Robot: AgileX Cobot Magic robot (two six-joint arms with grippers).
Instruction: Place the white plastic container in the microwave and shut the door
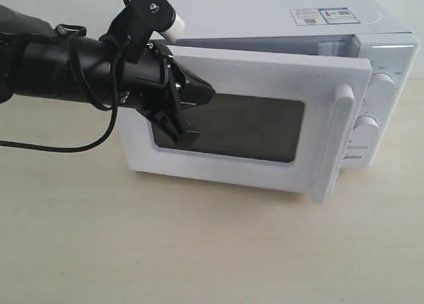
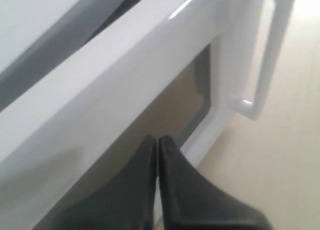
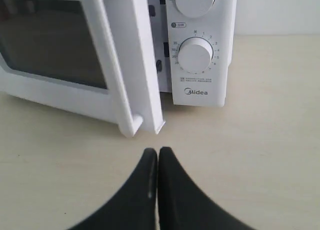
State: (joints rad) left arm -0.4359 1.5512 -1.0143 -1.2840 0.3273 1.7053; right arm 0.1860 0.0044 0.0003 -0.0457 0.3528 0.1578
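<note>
- Placement of the white plastic container cannot be confirmed; it is seen in no view, neither on the table nor in either gripper; it is judged to lie inside the microwave, though nothing can be made out through the dark window.
- One door is counted, and it stands ajar; a gap is seen between its handle side and the control panel, so closing is not yet done.
- One vertical bar handle is carried on the door's free edge.
- Left gripper is held against the door's front at the window's hinge-side edge; its fingers are pressed together with nothing between them; a push on the door is judged to be the step in hand.
- Right gripper is likewise clenched and empty; it is held low over the table, in front of the door's free edge, apart from it.
- Two round dials are counted on the right panel; two stickers are seen on top.
- Progress is judged late; only the final closing of the door is left.
</note>
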